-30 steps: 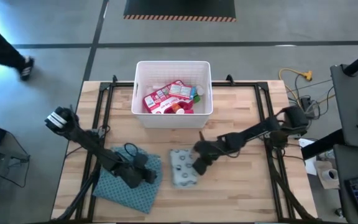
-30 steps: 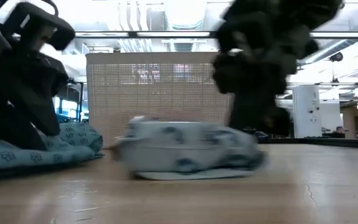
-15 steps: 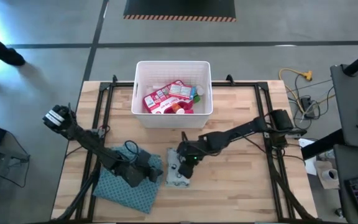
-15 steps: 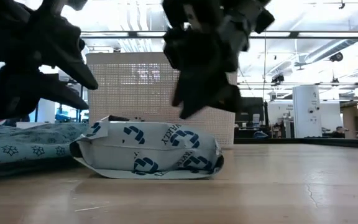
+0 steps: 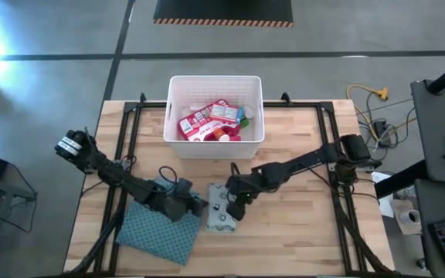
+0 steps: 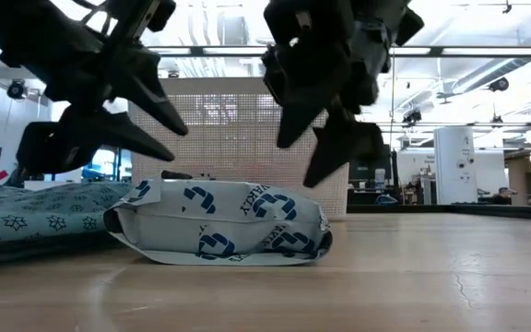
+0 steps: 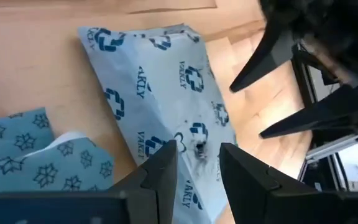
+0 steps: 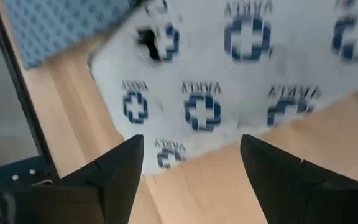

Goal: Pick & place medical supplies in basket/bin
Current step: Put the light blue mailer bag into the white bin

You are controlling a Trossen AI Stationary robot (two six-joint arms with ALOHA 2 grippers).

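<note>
Lying flat on the worktop (image 5: 300, 232), the pale dotted soft pack (image 5: 221, 208) sits in front of the white bin (image 5: 174, 116), well apart from it and just beside the blue-green patterned cloth (image 5: 157, 235). The bin already holds the red-and-white case and several smaller supplies (image 5: 215, 123). The right gripper (image 5: 232, 207) hangs over the pack's far edge with its fingers spread wide and nothing between them; the right wrist view shows both dark fingers (image 8: 117, 171) straddling the printed wrapper with bare wood below. The left gripper (image 5: 195, 206) is poised at the pack's cloth-side edge, fingers partly parted and holding nothing; in the low view both grippers stand clear above the pack (image 6: 219, 226).

The step in hand appears to be the grasp of this last loose item. A sound grasp would likely centre the right fingers across the pack's narrow width, descend until they bracket the soft body, then close gently, since the wrapper may crumple or slide. The left gripper should keep clear of the cloth.
</note>
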